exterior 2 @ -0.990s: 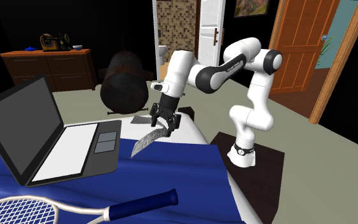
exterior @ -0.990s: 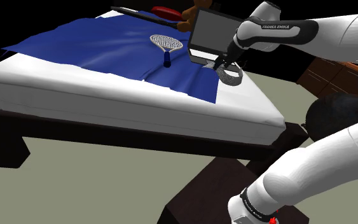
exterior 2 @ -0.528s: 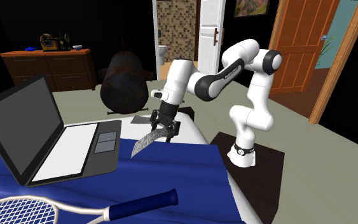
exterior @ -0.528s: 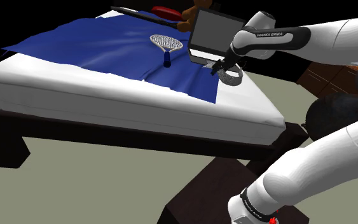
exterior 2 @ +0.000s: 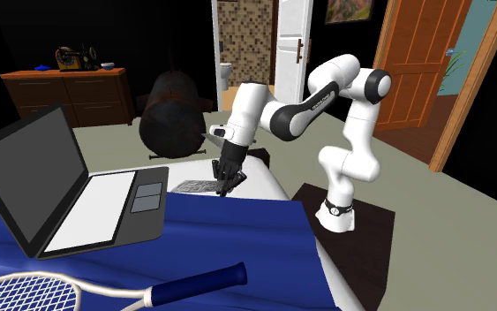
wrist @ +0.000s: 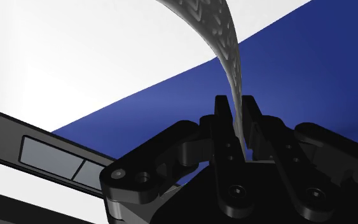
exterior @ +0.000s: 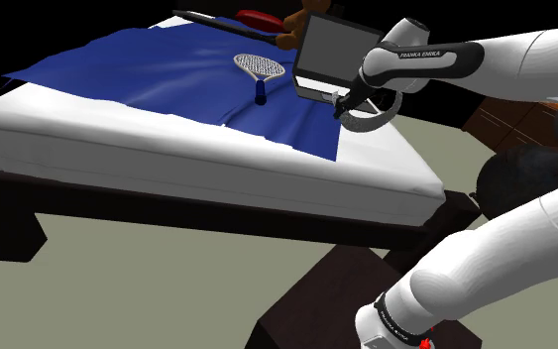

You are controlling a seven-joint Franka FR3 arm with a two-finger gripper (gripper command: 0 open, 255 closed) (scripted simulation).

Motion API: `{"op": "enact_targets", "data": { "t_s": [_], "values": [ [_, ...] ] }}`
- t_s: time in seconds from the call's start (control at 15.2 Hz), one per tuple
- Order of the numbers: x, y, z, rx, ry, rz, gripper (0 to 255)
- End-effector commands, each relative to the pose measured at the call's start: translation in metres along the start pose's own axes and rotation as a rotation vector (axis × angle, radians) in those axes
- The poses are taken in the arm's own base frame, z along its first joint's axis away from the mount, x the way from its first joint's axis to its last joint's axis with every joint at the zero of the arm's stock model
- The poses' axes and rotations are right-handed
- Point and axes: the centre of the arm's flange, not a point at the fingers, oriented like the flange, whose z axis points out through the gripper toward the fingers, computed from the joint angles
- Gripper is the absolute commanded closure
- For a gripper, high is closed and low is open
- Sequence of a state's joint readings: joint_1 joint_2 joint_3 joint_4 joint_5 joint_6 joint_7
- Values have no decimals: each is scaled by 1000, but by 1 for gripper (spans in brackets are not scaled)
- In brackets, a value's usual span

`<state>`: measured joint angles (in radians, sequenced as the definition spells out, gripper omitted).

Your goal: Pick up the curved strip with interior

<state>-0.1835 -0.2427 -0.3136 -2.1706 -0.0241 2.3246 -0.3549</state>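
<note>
The curved strip (wrist: 227, 39) is a thin grey patterned band that arcs away from the gripper over the white mattress and blue blanket. My black gripper (wrist: 238, 109) is shut on its near end, one finger on each face. In the shoulder view the gripper (exterior: 343, 107) sits just in front of the laptop, and the strip (exterior: 377, 120) curls out from it toward that view's right. In the second exterior view the gripper (exterior 2: 222, 186) points down at the bed's edge, and the strip (exterior 2: 193, 186) is tilted, with its far part raised behind the gripper.
An open laptop (exterior 2: 70, 199) stands on the blue blanket (exterior: 167, 74), close beside the gripper. A tennis racket (exterior: 258, 67) lies further along the bed (exterior: 167, 149). A dark barrel (exterior 2: 171, 115), a wooden dresser (exterior 2: 70, 93) and an orange door (exterior 2: 418, 62) stand beyond the bed.
The fingers have gone from open to shut on the strip. The hand dropped slightly, and the strip tipped so that its far part rose behind the hand.
</note>
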Motion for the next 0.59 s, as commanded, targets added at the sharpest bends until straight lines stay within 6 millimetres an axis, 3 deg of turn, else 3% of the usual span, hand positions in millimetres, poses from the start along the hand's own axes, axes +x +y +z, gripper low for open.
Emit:
{"op": "enact_targets", "data": {
  "t_s": [0.0,0.53],
  "values": [
    [0,0,1,0,-2,0,255],
    [13,3,-34,0,-2,0,255]
  ]
}}
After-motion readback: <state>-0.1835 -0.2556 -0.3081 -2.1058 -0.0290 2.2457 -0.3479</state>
